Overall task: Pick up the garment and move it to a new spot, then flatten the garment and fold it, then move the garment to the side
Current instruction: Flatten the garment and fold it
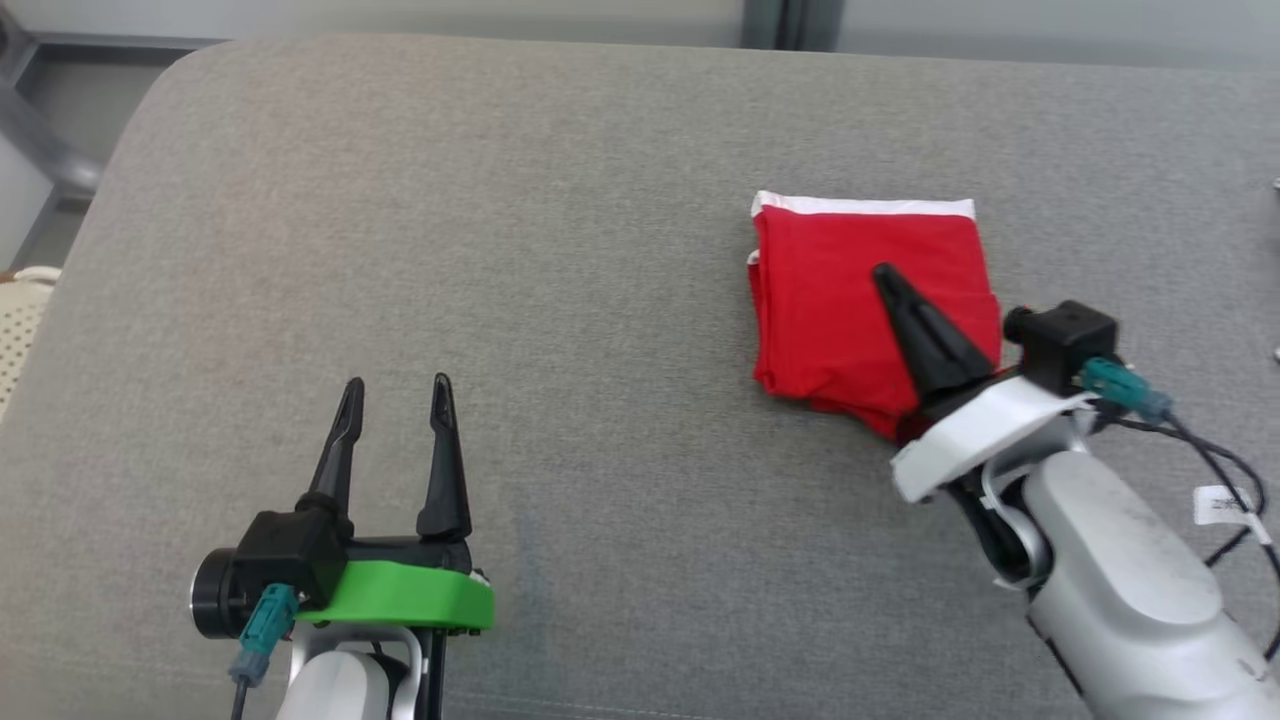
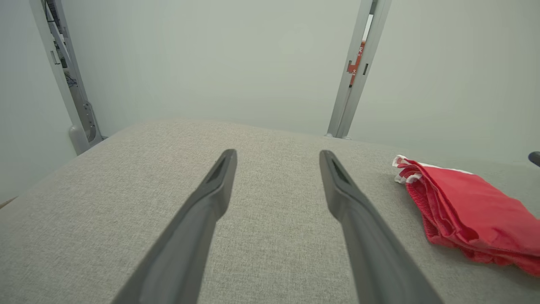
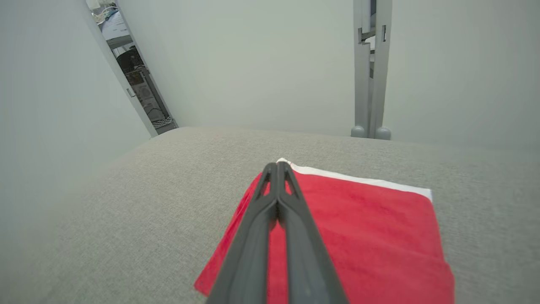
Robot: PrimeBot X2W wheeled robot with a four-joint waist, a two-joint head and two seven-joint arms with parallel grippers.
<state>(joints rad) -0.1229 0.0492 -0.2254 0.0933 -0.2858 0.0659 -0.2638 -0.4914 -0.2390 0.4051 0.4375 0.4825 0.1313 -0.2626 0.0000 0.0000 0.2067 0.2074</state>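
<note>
- I count one red garment (image 1: 830,290), folded, right of centre on the grey cushion (image 1: 500,200).
- My right gripper (image 1: 885,272): two fingers clenched together over it.
- Left gripper (image 1: 397,383): two fingers released, well apart from it.

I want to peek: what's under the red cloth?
Grey cushion shows around the cloth, so it lies on that. Whatever is between its folded layers is covered.
</note>
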